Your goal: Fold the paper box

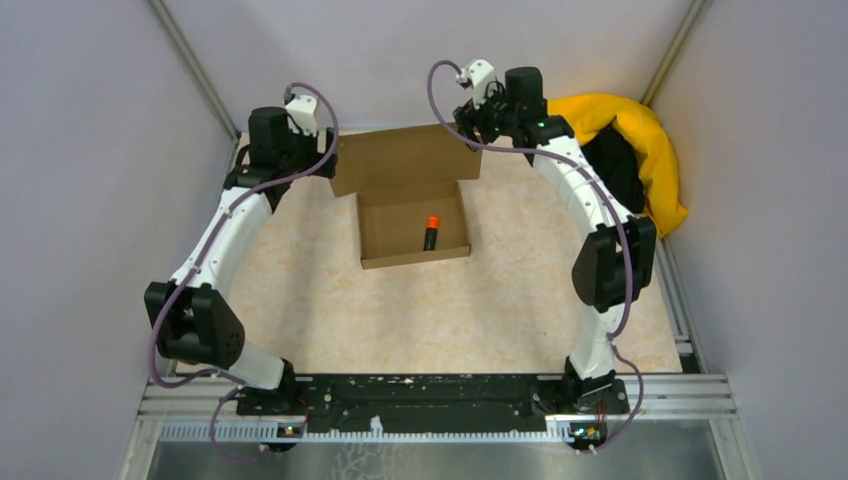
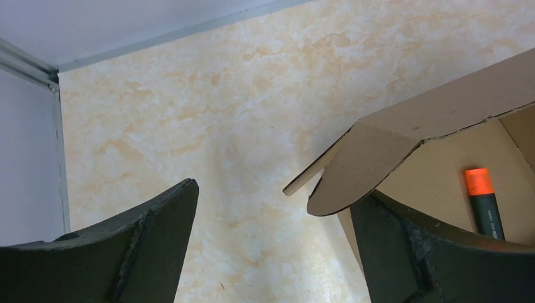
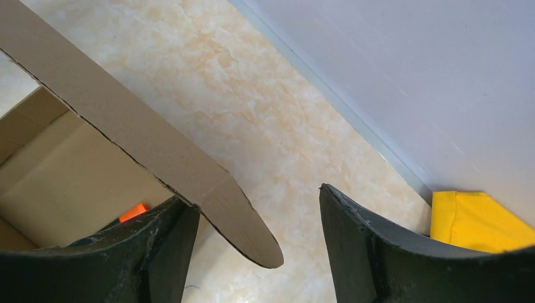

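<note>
The paper box [image 1: 405, 160] sat by the middle of the tabletop's far edge, lid raised, long axis left-to-right (an orange-capped marker [image 1: 431, 232] inside). Left gripper [image 2: 277, 196] and right gripper [image 3: 257, 202], jaws apart and empty, flanked the lid's ends, equally near.

We can read no text, label, brand or number anywhere; the paper box [image 1: 405, 160] shows plain brown cardboard.
</note>
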Robot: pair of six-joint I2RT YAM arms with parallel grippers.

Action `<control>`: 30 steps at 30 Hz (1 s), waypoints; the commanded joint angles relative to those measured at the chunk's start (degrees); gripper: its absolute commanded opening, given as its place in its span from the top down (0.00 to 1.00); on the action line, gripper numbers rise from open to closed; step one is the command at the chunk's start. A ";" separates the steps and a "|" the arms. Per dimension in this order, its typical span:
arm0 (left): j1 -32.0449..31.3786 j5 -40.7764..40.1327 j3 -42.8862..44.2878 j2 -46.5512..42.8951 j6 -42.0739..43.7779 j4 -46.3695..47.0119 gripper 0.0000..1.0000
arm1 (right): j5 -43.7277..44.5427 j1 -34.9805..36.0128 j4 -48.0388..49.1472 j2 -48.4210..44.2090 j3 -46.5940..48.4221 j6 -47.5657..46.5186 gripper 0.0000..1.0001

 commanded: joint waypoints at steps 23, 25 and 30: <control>1.41 8.99 4.79 3.57 1.95 1.18 0.36 | -6.38 -1.85 -4.97 4.91 7.07 -1.40 0.64; 1.41 9.33 5.20 3.99 1.78 1.15 0.38 | -6.27 -1.84 -5.04 4.91 7.16 -1.36 0.66; 1.41 10.30 6.06 4.99 1.36 0.89 0.46 | -6.47 -1.82 -5.06 4.89 6.96 -1.08 0.71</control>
